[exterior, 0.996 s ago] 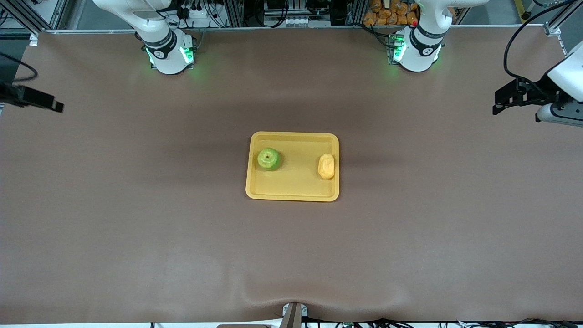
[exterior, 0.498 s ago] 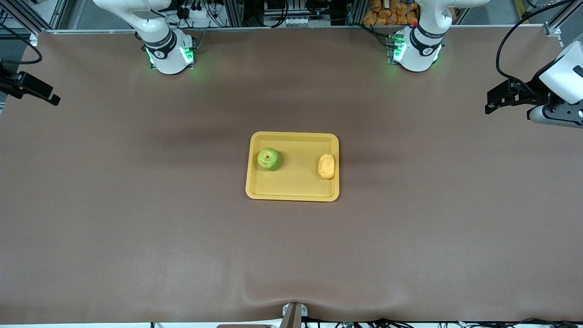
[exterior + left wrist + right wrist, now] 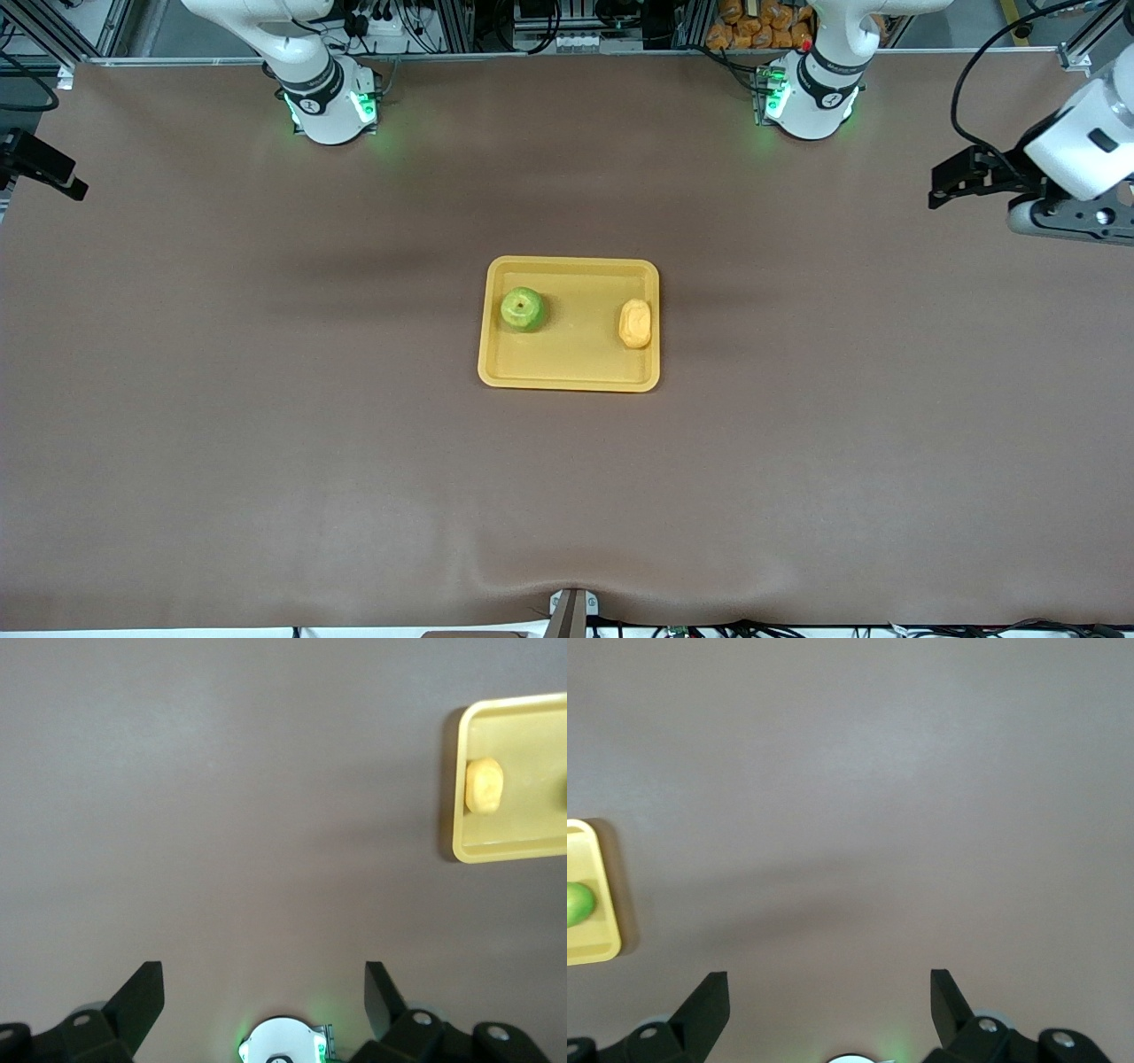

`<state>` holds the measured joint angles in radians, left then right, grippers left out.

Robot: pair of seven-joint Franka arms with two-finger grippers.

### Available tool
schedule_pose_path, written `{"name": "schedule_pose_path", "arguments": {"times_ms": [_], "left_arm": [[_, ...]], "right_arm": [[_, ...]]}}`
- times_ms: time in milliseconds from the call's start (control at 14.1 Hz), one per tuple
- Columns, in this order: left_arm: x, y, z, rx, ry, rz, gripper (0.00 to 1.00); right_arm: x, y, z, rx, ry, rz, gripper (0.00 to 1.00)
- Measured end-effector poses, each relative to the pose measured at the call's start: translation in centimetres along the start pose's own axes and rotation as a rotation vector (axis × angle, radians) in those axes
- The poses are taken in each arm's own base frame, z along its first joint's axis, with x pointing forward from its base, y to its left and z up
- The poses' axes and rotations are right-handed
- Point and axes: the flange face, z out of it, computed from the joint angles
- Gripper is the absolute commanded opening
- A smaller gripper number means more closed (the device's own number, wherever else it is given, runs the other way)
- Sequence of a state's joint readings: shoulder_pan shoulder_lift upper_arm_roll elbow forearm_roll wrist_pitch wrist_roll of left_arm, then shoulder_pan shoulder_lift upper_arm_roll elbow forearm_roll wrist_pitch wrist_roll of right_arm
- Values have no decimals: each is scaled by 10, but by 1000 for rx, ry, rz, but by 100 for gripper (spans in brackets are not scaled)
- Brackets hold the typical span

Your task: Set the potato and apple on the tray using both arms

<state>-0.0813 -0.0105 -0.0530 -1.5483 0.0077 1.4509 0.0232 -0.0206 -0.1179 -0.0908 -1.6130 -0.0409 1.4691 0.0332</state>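
Black left end effector [image 3: 264,997] and right end effector [image 3: 829,1005] both gape wide, empty, over bare table [image 3: 266,443].

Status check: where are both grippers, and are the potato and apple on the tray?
Left gripper open, empty, over table's left-arm end. Right gripper open, empty, over right-arm end. Apple, potato both on tray. Nothing in the way.

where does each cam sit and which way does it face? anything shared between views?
Front: high across the table, facing both bases; tray with apple and potato; left hand and right hand at the table ends.
Left wrist: looks down past open left hand; shares potato and tray.
Right wrist: looks down past open right hand; shares apple.
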Motion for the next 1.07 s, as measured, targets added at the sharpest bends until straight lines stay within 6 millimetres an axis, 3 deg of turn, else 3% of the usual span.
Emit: {"name": "schedule_pose_path", "arguments": {"times_ms": [1067], "left_arm": [[8,-5,-1,20,62,57,100]], "right_arm": [[6,-1,-1,-10,-8,-1,100]]}}
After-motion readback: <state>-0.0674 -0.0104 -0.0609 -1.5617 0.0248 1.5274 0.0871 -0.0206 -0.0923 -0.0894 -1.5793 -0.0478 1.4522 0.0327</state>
